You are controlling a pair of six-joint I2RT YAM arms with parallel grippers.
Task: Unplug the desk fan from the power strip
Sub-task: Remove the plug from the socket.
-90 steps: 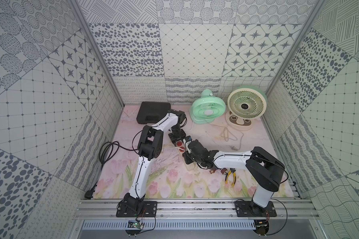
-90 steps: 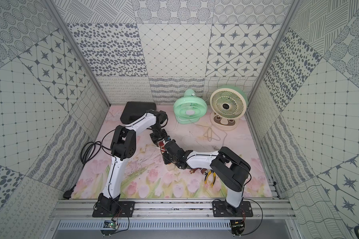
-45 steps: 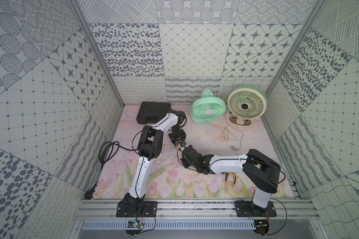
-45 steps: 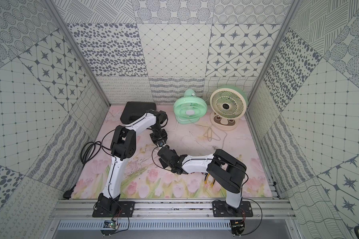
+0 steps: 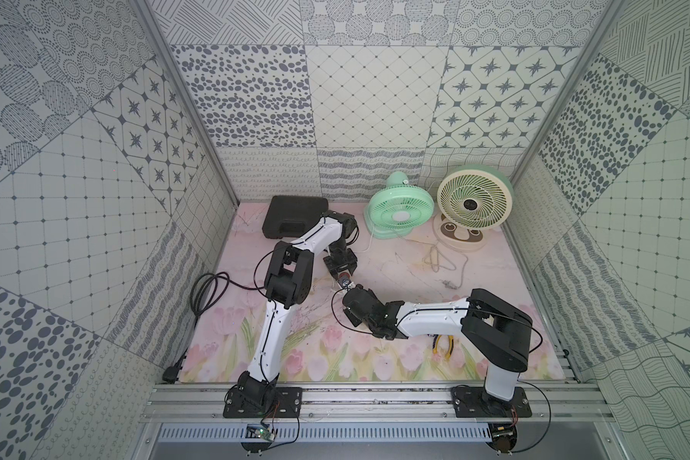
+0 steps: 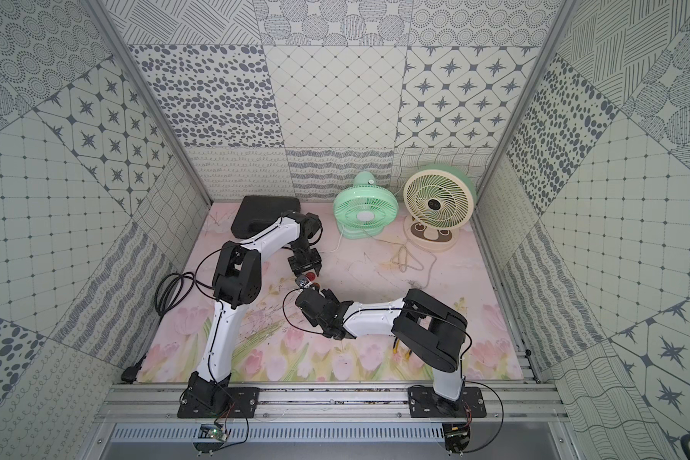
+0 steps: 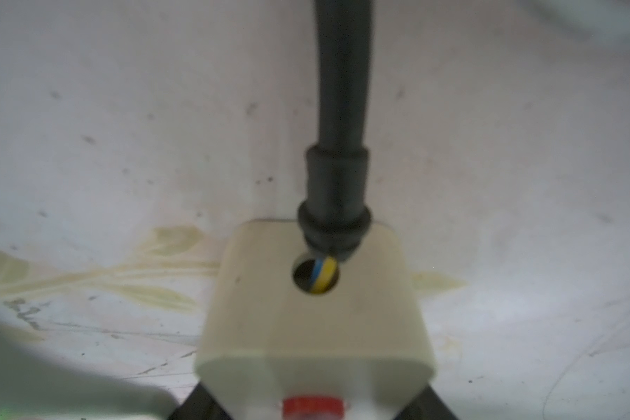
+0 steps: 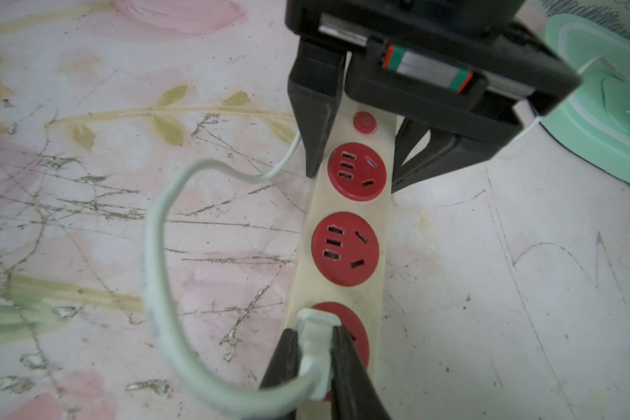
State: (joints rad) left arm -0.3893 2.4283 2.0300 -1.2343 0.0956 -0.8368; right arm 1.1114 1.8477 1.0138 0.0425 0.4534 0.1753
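Observation:
The cream power strip (image 8: 346, 218) lies on the floral mat with red sockets and a red button (image 8: 364, 122). My left gripper (image 8: 353, 182) is shut across the strip's button end; the left wrist view shows that end (image 7: 315, 309) and its black cord (image 7: 339, 109). My right gripper (image 8: 315, 331) is shut on the white plug (image 8: 315, 327) at the third socket; its prongs are hidden. The plug's white cord (image 8: 153, 254) loops away to the green desk fan (image 5: 400, 215) at the back. In both top views the two grippers (image 5: 341, 271) (image 6: 315, 288) meet mid-mat, hiding most of the strip.
A cream fan (image 5: 474, 203) stands beside the green one, its loose cord (image 5: 447, 263) on the mat. A black case (image 5: 293, 217) lies at the back left. Yellow-handled pliers (image 5: 443, 342) lie under the right arm. The strip's black cord coils (image 5: 206, 294) by the left wall.
The right arm's wrist and forearm have swung left and toward the front while its gripper stays at the strip. The left arm has not moved.

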